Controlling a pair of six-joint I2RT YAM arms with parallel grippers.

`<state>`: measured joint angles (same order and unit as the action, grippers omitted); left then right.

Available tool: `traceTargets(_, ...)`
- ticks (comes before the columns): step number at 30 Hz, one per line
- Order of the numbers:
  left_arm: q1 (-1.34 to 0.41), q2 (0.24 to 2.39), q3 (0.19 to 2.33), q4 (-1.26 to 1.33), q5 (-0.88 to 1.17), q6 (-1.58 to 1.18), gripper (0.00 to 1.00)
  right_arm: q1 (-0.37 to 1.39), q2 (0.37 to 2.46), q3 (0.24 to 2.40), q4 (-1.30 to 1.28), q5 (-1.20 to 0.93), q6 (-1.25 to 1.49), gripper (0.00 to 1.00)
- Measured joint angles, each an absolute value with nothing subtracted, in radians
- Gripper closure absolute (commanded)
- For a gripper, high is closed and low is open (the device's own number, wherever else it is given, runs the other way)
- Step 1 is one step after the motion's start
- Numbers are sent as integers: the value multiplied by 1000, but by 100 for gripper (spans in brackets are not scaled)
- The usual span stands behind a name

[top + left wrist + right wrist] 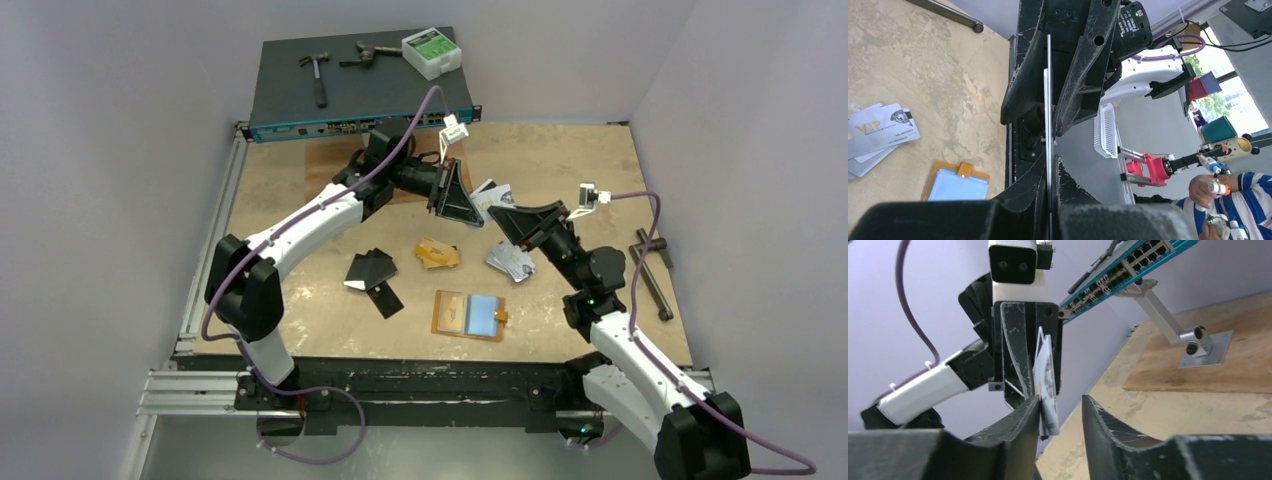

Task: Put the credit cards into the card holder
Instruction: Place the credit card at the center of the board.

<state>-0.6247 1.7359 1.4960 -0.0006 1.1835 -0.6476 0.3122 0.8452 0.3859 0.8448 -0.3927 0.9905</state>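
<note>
"VIP" in gold on the top silvery card, smaller print unreadable

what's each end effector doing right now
left end effector: closed, holding a silvery-white card
right end effector: open, straddling that card's edge, not clamped on it

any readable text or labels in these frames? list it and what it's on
"VIP": on the top silvery card of the pile lying on the table.
Smaller lines under it on that card: too small to read.
Print on the held card in the left claw: blurred.
Green label on the white box sitting on the network switch: too blurred.
Port markings on the switch front: too small.
Nothing else is legible.
</note>
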Motion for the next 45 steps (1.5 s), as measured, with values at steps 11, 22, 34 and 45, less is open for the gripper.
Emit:
traceTargets(11,-645,1735,1494,26,1172,-664,65,314,805,393,856,-381,1041,100)
traceTargets(22,-607,1694,1494,-146,1169,-601,69,293,711,393,699,-331,1006,100)
traceTargets(34,-578,1692,1494,-158,1134,-544,68,287,721,375,715,-365,1032,100)
traceTargets(45,-576,1692,1491,-168,1127,-504,70,286,733,334,768,-405,1088,100)
